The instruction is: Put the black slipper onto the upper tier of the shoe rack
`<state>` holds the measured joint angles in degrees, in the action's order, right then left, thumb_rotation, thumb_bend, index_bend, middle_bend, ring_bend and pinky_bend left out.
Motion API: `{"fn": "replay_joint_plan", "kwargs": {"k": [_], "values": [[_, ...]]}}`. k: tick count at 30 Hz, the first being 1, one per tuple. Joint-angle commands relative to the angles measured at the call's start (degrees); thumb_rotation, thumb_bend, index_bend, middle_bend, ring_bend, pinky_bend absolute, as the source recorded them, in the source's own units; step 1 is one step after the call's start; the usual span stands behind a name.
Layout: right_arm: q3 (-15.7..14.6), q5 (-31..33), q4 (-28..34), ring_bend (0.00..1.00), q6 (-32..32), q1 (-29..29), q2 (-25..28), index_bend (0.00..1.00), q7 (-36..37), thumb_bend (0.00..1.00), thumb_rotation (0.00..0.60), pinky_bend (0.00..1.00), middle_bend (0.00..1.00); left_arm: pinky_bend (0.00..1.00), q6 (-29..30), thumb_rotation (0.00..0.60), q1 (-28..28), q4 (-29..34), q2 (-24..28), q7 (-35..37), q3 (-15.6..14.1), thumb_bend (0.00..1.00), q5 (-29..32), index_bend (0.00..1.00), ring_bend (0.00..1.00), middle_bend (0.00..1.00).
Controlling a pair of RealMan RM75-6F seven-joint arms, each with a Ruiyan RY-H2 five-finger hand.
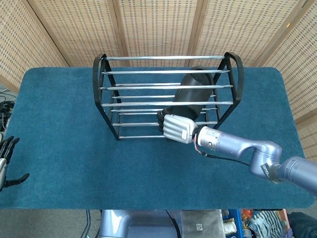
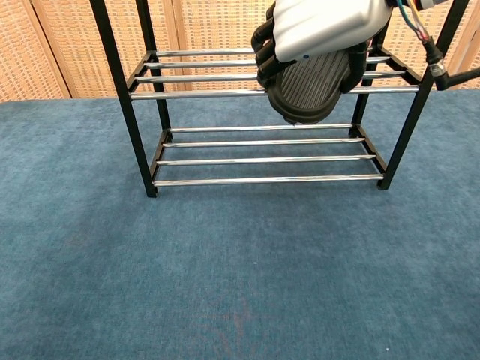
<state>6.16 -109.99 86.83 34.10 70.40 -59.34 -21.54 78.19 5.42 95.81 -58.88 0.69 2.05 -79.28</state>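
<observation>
My right hand (image 1: 178, 129) (image 2: 322, 28) grips the toe end of the black slipper (image 1: 190, 95) (image 2: 309, 88). In the head view the slipper's heel reaches in among the chrome bars on the right half of the black shoe rack (image 1: 99, 69) (image 2: 112, 56). In the chest view its ribbed sole faces me and its toe hangs below the front bar of the middle tier. My left hand (image 1: 6, 161) hangs open off the table's left edge, far from the rack.
The rack stands at the back middle of a blue-carpeted table (image 1: 64, 148) (image 2: 225, 285). Wicker screens (image 1: 158, 25) close off the space behind. My right forearm (image 1: 237, 148) crosses the table's right half in front of the rack.
</observation>
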Motion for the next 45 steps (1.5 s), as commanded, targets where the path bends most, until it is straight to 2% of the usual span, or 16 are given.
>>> {"fn": "replay_joint_plan", "kwargs": {"k": [1, 4, 6, 10, 14, 16, 23, 34, 41, 45], "values": [[0.0, 0.6, -0.8, 0.16, 0.0, 0.2, -0.3, 0.44, 0.0, 0.83, 0.6, 0.42, 0.25, 0.0, -0.1, 0.6, 0.0, 0.0, 0.0, 0.0, 0.0, 0.2, 0.1, 0.0, 0.0, 0.0], [0.2, 2.1, -1.5, 0.09, -0.9, 0.2, -0.4, 0.29, -0.4, 0.68, 0.6, 0.37, 0.14, 0.0, -0.1, 0.6, 0.1, 0.1, 0.0, -0.1, 0.0, 0.2, 0.0, 0.0, 0.0, 0.0], [0.4, 3.1, -1.8, 0.04, -2.1, 0.2, -0.1, 0.18, -1.7, 0.57, 0.6, 0.29, 0.06, 0.0, -0.2, 0.6, 0.1, 0.1, 0.0, -0.1, 0.0, 0.2, 0.1, 0.0, 0.0, 0.0], [1.2, 5.0, -2.0, 0.0, -2.2, -0.5, 0.1, 0.09, -4.2, 0.47, 0.6, 0.14, 0.0, 0.0, -0.3, 0.6, 0.1, 0.0, 0.1, 0.1, 0.0, 0.2, 0.3, 0.0, 0.0, 0.0], [1.6, 6.3, -1.5, 0.0, -2.0, -1.1, 0.4, 0.01, -6.3, 0.21, 0.6, 0.06, 0.0, 0.0, -0.5, 0.6, 0.2, 0.0, 0.1, 0.0, 0.0, 0.2, 0.2, 0.0, 0.0, 0.0], [1.8, 6.8, -1.2, 0.0, -1.8, -1.5, 0.4, 0.0, -7.7, 0.15, 0.6, 0.04, 0.0, 0.0, -0.4, 0.6, 0.2, 0.1, 0.1, 0.0, 0.0, 0.2, 0.2, 0.0, 0.0, 0.0], [2.3, 8.4, 1.0, 0.0, -0.7, -2.9, 0.9, 0.0, -11.8, 0.14, 0.6, 0.03, 0.0, 0.0, 0.0, 0.6, 0.1, 0.2, 0.1, 0.0, -0.1, 0.2, 0.1, 0.0, 0.0, 0.0], [1.3, 7.1, 10.7, 0.0, 5.3, -7.4, 5.1, 0.0, -15.4, 0.14, 0.6, 0.03, 0.0, 0.0, 0.3, 0.6, 0.0, 0.3, 0.0, -0.3, -0.4, 0.2, -0.7, 0.0, 0.0, 0.0], [-1.2, 3.9, 15.7, 0.0, 21.2, -16.8, 7.1, 0.0, -11.3, 0.01, 0.6, 0.03, 0.0, 0.0, 1.1, 0.6, -0.3, 0.0, 0.2, 0.6, -0.7, 0.2, -1.7, 0.0, 0.0, 0.0], [-4.3, 1.1, 14.7, 0.0, 32.0, -24.1, 6.3, 0.0, -6.6, 0.0, 0.6, 0.03, 0.0, 0.0, 1.5, 0.6, -0.4, -0.2, 0.1, 0.9, -0.9, 0.2, -2.6, 0.0, 0.0, 0.0]]}}
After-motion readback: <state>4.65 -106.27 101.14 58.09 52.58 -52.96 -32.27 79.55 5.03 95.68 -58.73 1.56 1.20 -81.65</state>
